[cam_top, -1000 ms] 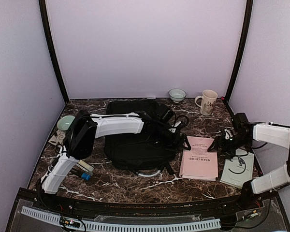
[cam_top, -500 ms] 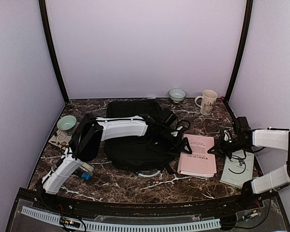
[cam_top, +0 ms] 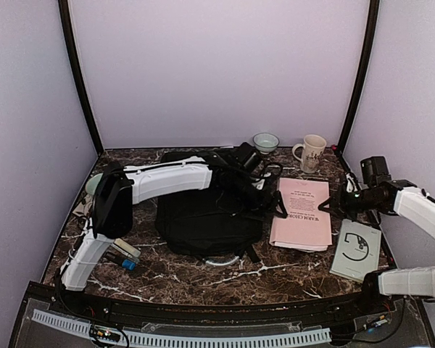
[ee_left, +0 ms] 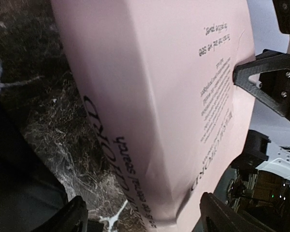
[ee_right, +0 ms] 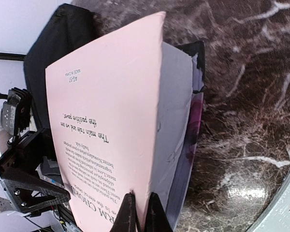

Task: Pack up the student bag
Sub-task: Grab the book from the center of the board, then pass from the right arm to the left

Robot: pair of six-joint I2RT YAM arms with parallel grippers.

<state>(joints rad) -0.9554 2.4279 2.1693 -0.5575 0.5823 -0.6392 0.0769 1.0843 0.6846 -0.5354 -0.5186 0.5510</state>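
Student bag (cam_top: 203, 225) lies under left arm (cam_top: 167, 181), beside pink booklet (cam_top: 302, 214) (mug (cam_top: 312, 152) behind).

The left arm (cam_top: 167, 181) and right arm (cam_top: 420, 206) have white shells with black joints, and a thin black cable runs along the left one. At three o'clock in the left wrist view, the right gripper's fingers (ee_left: 268, 77) are angular black plastic with silver screws.
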